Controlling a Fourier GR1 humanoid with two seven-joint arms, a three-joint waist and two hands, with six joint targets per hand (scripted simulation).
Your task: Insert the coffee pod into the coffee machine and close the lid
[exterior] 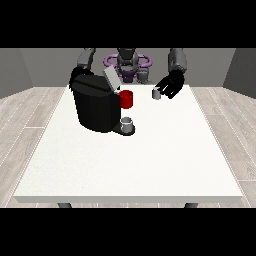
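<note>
A: One big white table (125,165) fills most of the view, with the robot (127,62) small behind its far edge.

B: And on it?

A: Biggest is the black coffee machine (95,107), on the far left part of the table. Its grey lid (111,77) is tilted up, open. A red part (126,99) shows at the machine's front, and under it a small grey cup (127,123) sits on the machine's base.

B: Hands?

A: At the view's right, the black hand (170,84) is low over the far side of the table, fingers curled toward the pod (156,93). It is just beside the pod, and may touch it at the fingertips; I cannot tell whether it grips it.

B: The other one?

A: The arm at the view's left goes down behind the machine. Its hand is hidden there, so I cannot tell how the fingers lie.

B: Where exactly is the pod?

A: Small, grey, upright on the table, right of the machine and apart from it, near the far edge. It is not in the machine.
</note>
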